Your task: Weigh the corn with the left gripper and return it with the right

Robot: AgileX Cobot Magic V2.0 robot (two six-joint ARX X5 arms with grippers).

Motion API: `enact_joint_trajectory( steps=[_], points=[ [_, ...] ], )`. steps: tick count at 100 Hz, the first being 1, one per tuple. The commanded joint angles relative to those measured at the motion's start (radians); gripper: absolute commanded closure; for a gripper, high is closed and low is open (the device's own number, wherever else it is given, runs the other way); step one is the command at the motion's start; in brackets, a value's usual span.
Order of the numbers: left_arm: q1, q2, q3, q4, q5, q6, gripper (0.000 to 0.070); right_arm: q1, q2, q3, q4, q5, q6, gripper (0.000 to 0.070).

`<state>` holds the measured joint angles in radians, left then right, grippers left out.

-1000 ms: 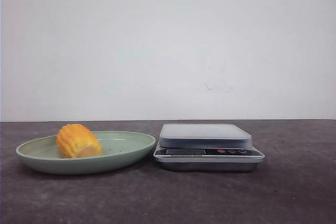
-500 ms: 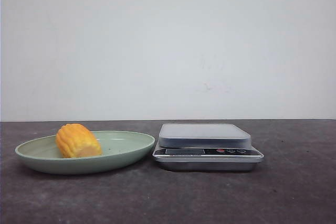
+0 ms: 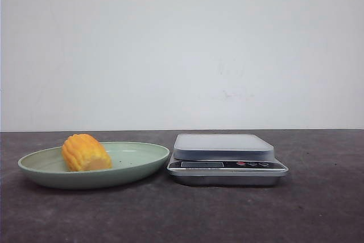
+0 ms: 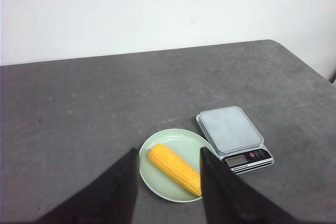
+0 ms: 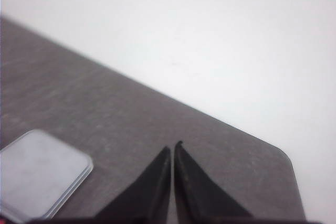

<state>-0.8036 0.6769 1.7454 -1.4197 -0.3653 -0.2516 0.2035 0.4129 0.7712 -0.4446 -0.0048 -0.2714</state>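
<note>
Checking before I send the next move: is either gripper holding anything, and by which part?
Nothing is held. The left gripper is partly open, high up and well back from the plate; the right gripper is shut and empty.

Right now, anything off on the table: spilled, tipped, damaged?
Nothing stands out. The corn lies on its side in the green plate, the scale sits level beside it with an empty platform. Left hand is partly open, high up and well back from the plate; right hand is shut, away from both.
</note>
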Motion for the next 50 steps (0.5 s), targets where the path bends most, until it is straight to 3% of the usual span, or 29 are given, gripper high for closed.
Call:
enact_joint_trajectory(
  steps=[1, 11, 22, 50],
  points=[
    [-0.008, 0.008, 0.023, -0.023, -0.005, -0.002, 0.0510, -0.016, -0.101, -0.212, 0.126, 0.005, 0.120, 0.0693],
    [-0.008, 0.008, 0.023, -0.023, -0.005, -0.003, 0.0510, -0.042, -0.242, -0.429, 0.234, 0.005, 0.225, 0.0693],
    [-0.008, 0.008, 0.023, -0.023, -0.005, -0.003, 0.0510, -0.069, -0.380, -0.594, 0.241, 0.005, 0.325, 0.0693],
    [-0.008, 0.008, 0.023, -0.023, -0.005, -0.002, 0.0510, -0.097, -0.409, -0.758, 0.261, -0.053, 0.338, 0.0693]
  ],
)
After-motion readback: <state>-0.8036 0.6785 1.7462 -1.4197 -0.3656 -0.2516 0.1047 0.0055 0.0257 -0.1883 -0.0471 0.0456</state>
